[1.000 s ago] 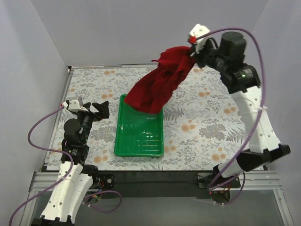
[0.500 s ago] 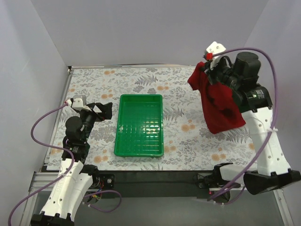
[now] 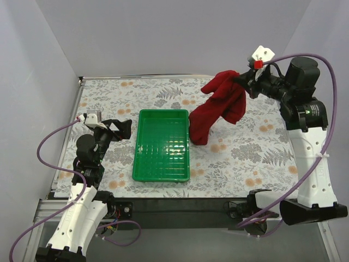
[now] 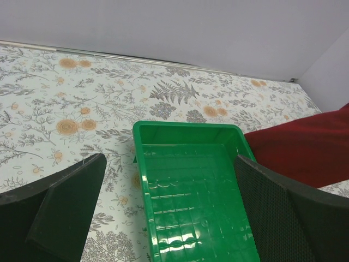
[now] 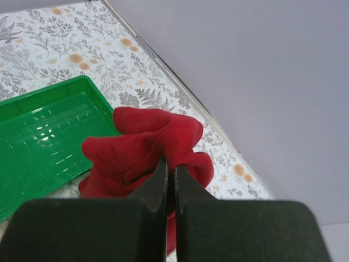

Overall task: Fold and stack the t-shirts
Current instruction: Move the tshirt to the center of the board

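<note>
The dark red t-shirt (image 3: 218, 109) hangs bunched in the air over the floral table, just right of the green tray (image 3: 162, 164). My right gripper (image 3: 240, 83) is shut on its top edge, high at the back right. In the right wrist view the fingers (image 5: 161, 180) pinch a fold of the shirt (image 5: 147, 147). My left gripper (image 3: 121, 127) is open and empty, left of the tray. In the left wrist view its pads (image 4: 278, 213) frame the tray (image 4: 191, 180), and the shirt (image 4: 305, 153) shows at the right.
The green tray is empty. Grey walls close the table at the back and both sides. A floral cloth (image 3: 245, 153) covers the table.
My right gripper has swung the shirt from over the tray out to the right and back leftward; it now hangs just right of the tray. The left arm has barely moved.
</note>
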Robot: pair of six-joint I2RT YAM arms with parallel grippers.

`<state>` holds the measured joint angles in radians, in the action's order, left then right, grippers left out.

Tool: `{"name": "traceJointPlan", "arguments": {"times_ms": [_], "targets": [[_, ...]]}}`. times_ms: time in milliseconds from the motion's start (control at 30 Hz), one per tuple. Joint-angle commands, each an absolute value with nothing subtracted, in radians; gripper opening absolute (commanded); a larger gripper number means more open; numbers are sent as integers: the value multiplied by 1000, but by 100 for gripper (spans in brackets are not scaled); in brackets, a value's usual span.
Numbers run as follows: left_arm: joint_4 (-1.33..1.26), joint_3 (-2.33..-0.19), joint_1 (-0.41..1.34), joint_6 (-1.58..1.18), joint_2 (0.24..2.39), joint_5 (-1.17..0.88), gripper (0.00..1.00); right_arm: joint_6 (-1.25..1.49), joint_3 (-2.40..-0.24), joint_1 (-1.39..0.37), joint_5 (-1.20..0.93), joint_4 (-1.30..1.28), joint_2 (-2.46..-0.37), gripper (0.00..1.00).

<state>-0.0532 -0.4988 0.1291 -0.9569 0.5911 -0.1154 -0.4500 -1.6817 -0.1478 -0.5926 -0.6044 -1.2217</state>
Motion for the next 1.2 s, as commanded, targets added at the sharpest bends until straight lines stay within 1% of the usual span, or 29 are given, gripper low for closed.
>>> {"name": "traceJointPlan", "arguments": {"times_ms": [0,100,133,167,233,267,333,367,400,433,467,533,567,633,667,700,733,767,800,833,867,933,967,1067,1167], "targets": [[-57,-518,132,-948,581,-126,98,-515,-1682,-129,-646,-587,-1164,1],[-58,-518,132,-950,578,-127,97,-607,-1530,-121,-582,-584,-1123,1],[-60,-518,132,-948,578,-129,97,-626,-1432,-120,-571,-584,-1115,1],[-60,-517,132,-948,578,-132,98,-659,-1383,-117,-558,-581,-1098,1],[-60,-517,132,-951,581,-132,97,-670,-1281,-101,-551,-554,-1080,1],[-61,-518,132,-953,580,-135,97,-678,-1194,-97,-548,-540,-1065,1],[-64,-514,132,-954,581,-138,98,-673,-1120,-75,-529,-509,-1054,1],[-66,-511,132,-960,583,-140,98,-664,-1065,-69,-487,-494,-1054,7],[-67,-511,132,-963,594,-146,98,-628,-1049,-54,-457,-482,-1058,17],[-67,-511,132,-968,601,-150,98,-612,-1040,-42,-434,-473,-1066,48],[-66,-514,132,-979,613,-153,98,-595,-1025,-29,-414,-469,-1077,66],[-49,-525,132,-992,664,-172,98,-545,-1014,23,-445,-468,-1086,93],[-40,-532,133,-1000,685,-178,98,-532,-1005,35,-519,-466,-1086,97],[-8,-560,133,-1031,765,-190,97,-503,-957,58,-604,-460,-1083,98],[-6,-571,133,-1045,793,-198,96,-494,-934,64,-691,-433,-1077,98],[44,-595,133,-1067,826,-202,95,-489,-872,77,-734,-414,-1072,98],[58,-604,135,-1081,881,-210,90,-486,-845,83,-770,-391,-1065,98],[89,-617,135,-1094,917,-227,88,-486,-812,92,-810,-359,-1054,98],[104,-630,135,-1103,946,-241,84,-486,-786,98,-825,-342,-1048,98],[119,-655,137,-1120,1013,-247,77,-492,-744,103,-842,-333,-1043,98],[135,-670,138,-1126,1046,-261,75,-495,-738,109,-862,-331,-1037,98],[185,-718,144,-1126,1116,-255,72,-495,-733,124,-870,-333,-1037,98],[205,-735,149,-1124,1184,-246,69,-495,-732,129,-880,-331,-1037,98],[271,-785,189,-1115,1276,-226,65,-491,-729,137,-897,-333,-1040,98],[314,-817,267,-1105,1376,-129,64,-482,-730,141,-905,-333,-1039,98]]}}
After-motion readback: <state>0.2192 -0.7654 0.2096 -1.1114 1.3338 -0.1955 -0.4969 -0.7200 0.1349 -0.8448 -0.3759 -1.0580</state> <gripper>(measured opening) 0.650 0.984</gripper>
